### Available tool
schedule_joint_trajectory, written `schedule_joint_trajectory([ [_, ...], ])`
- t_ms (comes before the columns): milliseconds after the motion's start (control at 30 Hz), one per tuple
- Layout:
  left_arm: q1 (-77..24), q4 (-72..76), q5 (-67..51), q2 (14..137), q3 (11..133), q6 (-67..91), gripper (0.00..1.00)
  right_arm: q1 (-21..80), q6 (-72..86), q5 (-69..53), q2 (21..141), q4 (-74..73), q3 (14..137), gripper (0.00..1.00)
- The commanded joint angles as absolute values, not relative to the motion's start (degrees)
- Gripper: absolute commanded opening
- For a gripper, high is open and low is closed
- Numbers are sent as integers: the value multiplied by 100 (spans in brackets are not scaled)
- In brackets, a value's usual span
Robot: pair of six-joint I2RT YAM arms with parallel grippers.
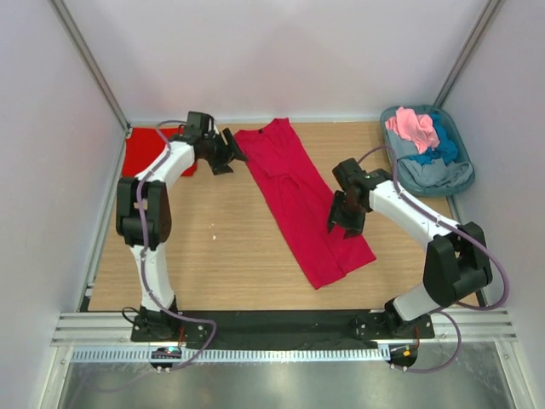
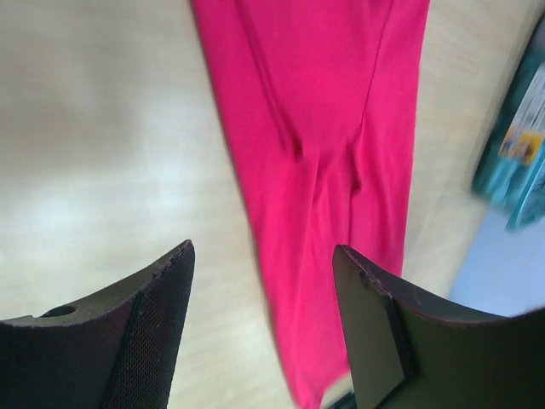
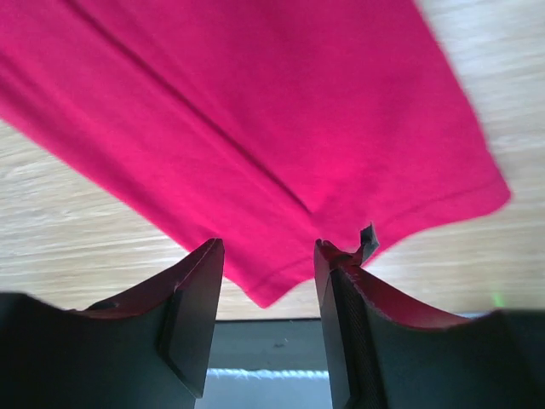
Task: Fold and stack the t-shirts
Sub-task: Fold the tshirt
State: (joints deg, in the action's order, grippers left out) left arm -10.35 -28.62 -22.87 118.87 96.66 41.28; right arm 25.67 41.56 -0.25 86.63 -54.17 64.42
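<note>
A crimson t-shirt point(image 1: 300, 194) lies on the table as a long narrow band folded lengthwise, running from the back middle toward the front right. My left gripper point(image 1: 232, 152) hovers just left of its far end, open and holding nothing; its wrist view looks down the cloth point(image 2: 328, 128). My right gripper point(image 1: 342, 223) is above the shirt's right edge near the front end, jaws open and apart from the cloth point(image 3: 281, 128). A folded scarlet t-shirt point(image 1: 146, 158) lies flat at the back left. Pink point(image 1: 412, 128), blue point(image 1: 443, 146) and grey point(image 1: 430, 175) shirts are heaped in the tub.
The grey-blue oval tub point(image 1: 464, 175) stands in the back right corner. White walls close in the table on three sides. A black strip and metal rail point(image 1: 281, 341) run along the near edge by the arm bases.
</note>
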Motion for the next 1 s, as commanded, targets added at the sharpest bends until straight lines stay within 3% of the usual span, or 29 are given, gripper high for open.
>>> schedule_joint_trajectory([
  [0, -1492, -3242, -2338, 11163, 8800, 3990, 67, 2042, 3446, -236, 8701, -5941, 6566, 53],
  [233, -2467, -3129, -2487, 10425, 7121, 4833, 64, 767, 3173, -597, 8771, -5748, 5819, 48],
  [400, -3365, -2604, -2338, 9687, 6251, 5806, 64, 211, 2892, -518, 9000, -5950, 5959, 48],
  [667, -5149, -1109, -1583, 9228, 5064, 7592, 64, 193, 3094, -1273, 8263, -6073, 6600, 48],
  [800, -6141, -177, -1065, 9728, 5018, 8585, 63, 263, 3111, -1354, 7814, -6248, 6793, 48],
  [967, -6662, -70, -660, 10528, 5370, 9437, 59, 913, 3331, -1371, 7358, -6179, 6549, 48],
])
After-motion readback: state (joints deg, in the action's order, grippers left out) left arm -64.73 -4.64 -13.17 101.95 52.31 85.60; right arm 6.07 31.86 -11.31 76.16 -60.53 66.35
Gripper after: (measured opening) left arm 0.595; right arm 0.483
